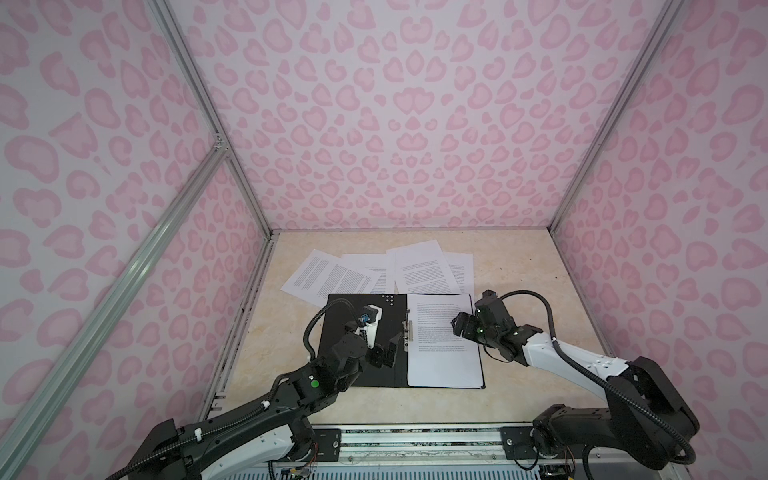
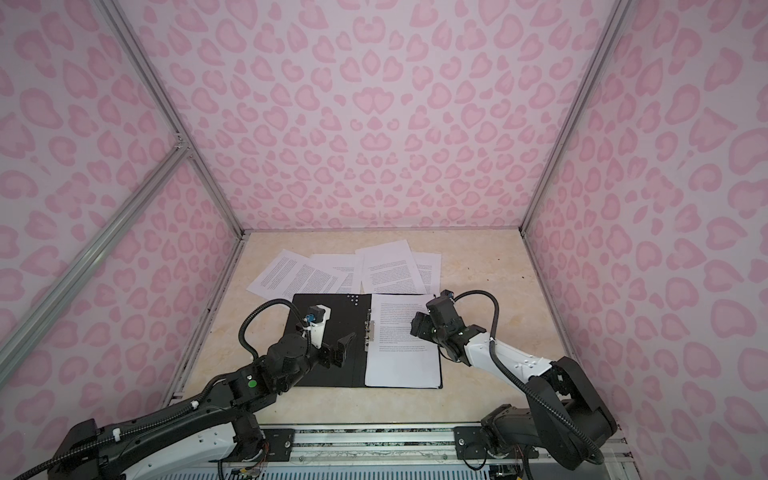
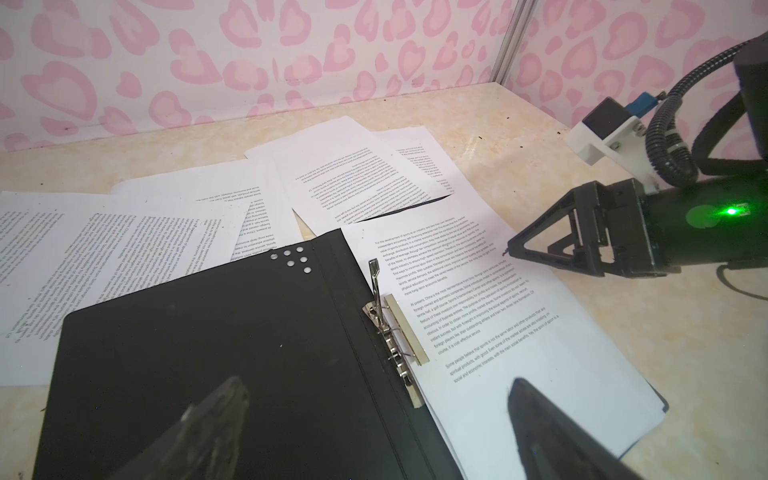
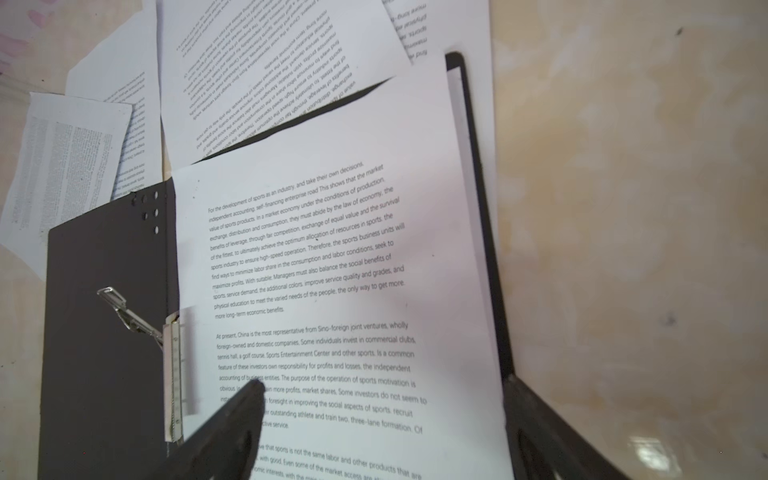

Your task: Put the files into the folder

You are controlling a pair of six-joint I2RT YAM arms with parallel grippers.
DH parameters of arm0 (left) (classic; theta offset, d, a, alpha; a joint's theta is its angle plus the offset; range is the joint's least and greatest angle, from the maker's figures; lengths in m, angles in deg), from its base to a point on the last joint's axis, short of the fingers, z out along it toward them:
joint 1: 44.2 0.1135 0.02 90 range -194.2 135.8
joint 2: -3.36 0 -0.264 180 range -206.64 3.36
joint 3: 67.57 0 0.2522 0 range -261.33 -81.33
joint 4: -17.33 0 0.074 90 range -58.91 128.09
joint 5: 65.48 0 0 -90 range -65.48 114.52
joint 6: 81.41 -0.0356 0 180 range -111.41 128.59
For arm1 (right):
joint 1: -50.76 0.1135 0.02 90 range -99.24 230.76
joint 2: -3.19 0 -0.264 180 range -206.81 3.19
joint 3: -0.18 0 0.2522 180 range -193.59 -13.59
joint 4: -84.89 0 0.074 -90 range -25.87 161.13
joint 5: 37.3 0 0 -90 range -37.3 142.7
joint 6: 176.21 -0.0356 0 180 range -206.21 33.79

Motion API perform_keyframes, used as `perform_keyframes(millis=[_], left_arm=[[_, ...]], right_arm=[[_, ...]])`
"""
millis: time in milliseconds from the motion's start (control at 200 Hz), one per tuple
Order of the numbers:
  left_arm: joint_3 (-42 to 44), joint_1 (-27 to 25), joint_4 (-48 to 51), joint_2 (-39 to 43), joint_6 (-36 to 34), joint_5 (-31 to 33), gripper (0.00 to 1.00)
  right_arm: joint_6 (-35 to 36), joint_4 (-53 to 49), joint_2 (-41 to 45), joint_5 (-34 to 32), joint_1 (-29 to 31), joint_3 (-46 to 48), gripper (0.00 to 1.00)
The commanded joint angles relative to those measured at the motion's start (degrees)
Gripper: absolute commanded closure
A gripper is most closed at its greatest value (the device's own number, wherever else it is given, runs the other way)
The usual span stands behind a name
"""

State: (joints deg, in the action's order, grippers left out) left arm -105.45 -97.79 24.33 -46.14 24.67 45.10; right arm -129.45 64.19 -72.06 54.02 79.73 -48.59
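1. Only in both top views were both arms, the whole open folder point(image 1: 376, 380) and the table point(image 1: 540, 282) seen at once.
2. Only in the left wrist view was the right gripper point(image 3: 536, 249) seen close up from outside. The lever of the metal clip point(image 3: 395, 332) was seen raised there.
3. Only in the right wrist view was the print on the filed sheet point(image 4: 332, 257) sharp enough to be read. A black strip of folder was shown past the sheet's outer edge.
4. Look: the folder was matte black and laid flat, with a few small silver dots on the inner cover and the clip at the spine. The files were white with blocks of black text. One sheet was squared on the folder half under the right gripper. The loose files point(image 1: 374, 272) were fanned and overlapped on the table.
5. Left gripper point(image 3: 374, 386): jaws were spread wide and nothing was gripped. The spine and clip were found between the fingers, with black cover below one finger and the filed sheet below the other.
6. Right gripper: jaws were spread wide and nothing was gripped. The filed sheet was found below and between them, one tip over the text near the clip, the other by the folder's outer edge. Contact could not be told.
7. The loose files were found beyond both sets of tips, well apart from the jaws, at the folder's far edge.
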Motion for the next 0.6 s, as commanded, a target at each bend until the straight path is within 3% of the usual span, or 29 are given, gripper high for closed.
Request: perform_keyframes(millis=[0,385,440,595], left_arm=[[-0.84,0.05,-0.44,-0.15,0.37,1.13,0.0],[-2.64,0.71,3.26,-2.14,2.76,5.2,0.0],[-3.08,3.28,4.5,-2.85,5.14,3.55,0.01],[-4.48,15.57,5.75,-5.97,12.26,-8.45,0.0]], right_arm=[[3.29,-8.07,1.34,-5.02,-1.26,-1.92,0.04],[12.22,-5.85,5.59,4.35,-4.8,-3.32,0.02],[12.85,-4.86,4.69,5.97,-4.8,-3.49,0.02],[15.01,-4.23,0.77,9.49,-4.74,-6.51,0.02]])
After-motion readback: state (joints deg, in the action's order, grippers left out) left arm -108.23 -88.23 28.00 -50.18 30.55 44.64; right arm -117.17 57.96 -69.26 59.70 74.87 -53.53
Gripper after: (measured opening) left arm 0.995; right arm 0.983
